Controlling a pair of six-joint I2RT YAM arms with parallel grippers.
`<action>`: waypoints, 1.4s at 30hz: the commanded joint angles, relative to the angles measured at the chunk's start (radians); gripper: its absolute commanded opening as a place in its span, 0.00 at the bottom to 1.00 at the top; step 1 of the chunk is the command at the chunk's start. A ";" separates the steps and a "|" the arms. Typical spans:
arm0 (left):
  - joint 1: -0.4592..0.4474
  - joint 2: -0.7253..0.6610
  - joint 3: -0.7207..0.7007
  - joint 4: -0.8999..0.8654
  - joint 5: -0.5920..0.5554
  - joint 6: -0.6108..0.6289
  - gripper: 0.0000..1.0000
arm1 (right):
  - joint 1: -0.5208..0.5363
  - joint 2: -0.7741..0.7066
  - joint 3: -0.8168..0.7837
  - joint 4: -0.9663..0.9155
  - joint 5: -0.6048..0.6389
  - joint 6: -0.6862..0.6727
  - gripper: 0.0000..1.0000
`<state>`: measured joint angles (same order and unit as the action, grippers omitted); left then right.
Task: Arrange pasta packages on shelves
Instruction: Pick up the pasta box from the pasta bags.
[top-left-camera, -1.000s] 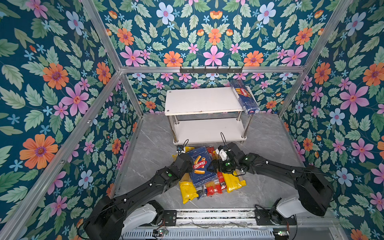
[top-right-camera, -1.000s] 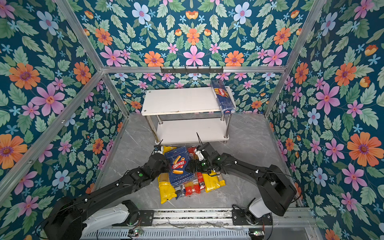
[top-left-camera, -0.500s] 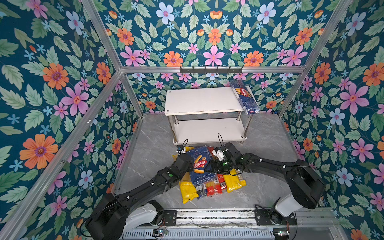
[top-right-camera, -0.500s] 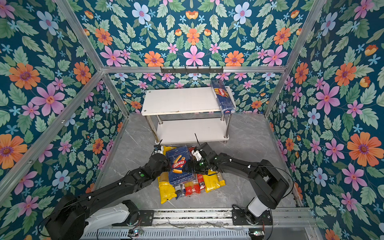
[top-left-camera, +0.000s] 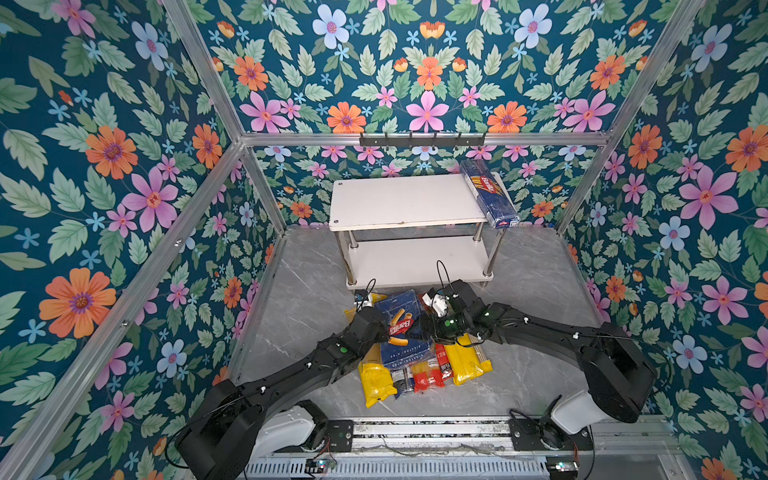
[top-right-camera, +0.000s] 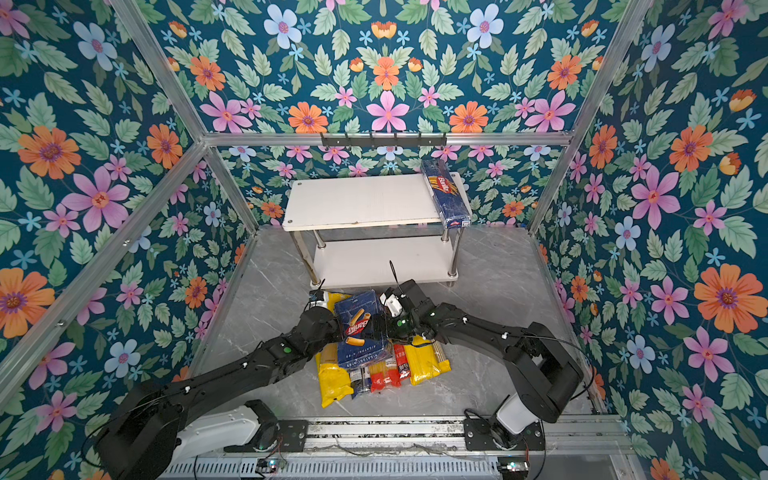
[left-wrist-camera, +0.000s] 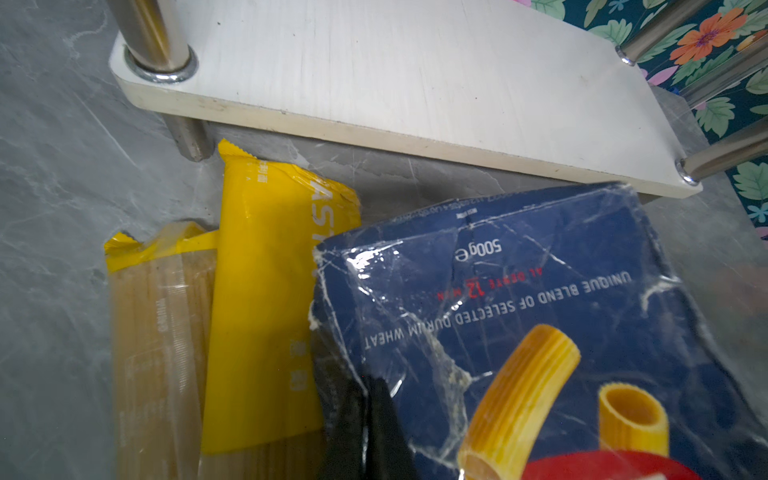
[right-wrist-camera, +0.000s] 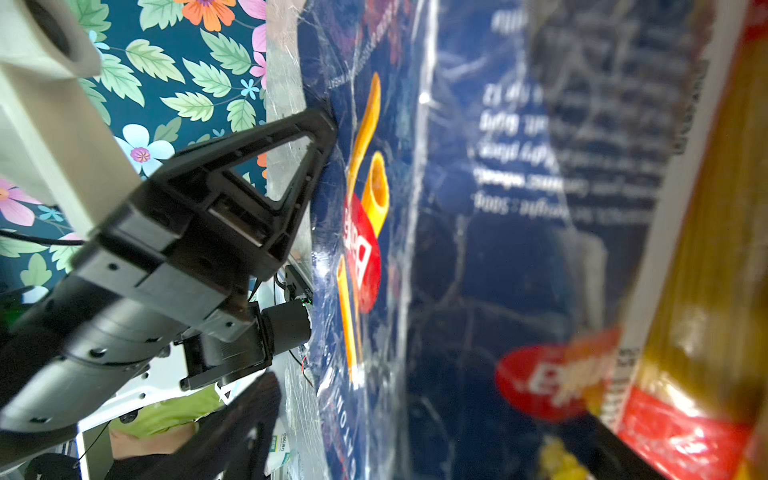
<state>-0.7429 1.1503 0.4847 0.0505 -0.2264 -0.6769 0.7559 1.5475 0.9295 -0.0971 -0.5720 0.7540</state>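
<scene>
The dark-blue rigatoni box (top-left-camera: 400, 328) lies atop the pile of packs between the two grippers, the left gripper (right-wrist-camera: 328, 120) pinched on its crinkly film edge, the right gripper (top-left-camera: 432, 328) spread wide beside it: loose, shifting, slippery contents, better gripped across the body.

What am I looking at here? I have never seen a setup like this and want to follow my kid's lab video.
Two black robot arms reach over a grey table inside flowered walls. Two pictures look down from above; the other two come from cameras on each arm's wrist. A heap of pasta packs lies before a small white two-tier rack. One long blue spaghetti pack already lies on its top board. The left gripper is shut, pinching an edge of the wide dark-blue rigatoni box. The right gripper stands wide open at the box's other side.
</scene>
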 joint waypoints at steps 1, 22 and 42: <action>-0.005 0.007 -0.016 -0.079 0.126 0.006 0.07 | 0.001 -0.005 0.018 0.082 -0.031 -0.004 0.94; -0.031 0.012 -0.025 0.026 0.188 -0.004 0.05 | 0.000 0.099 0.063 0.170 -0.094 0.025 0.91; -0.050 -0.014 0.017 -0.002 0.163 0.060 0.11 | 0.001 0.120 0.076 0.116 -0.072 -0.005 0.63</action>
<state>-0.7803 1.1481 0.4915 0.0494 -0.2062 -0.6464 0.7506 1.6810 0.9993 -0.0814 -0.6067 0.7773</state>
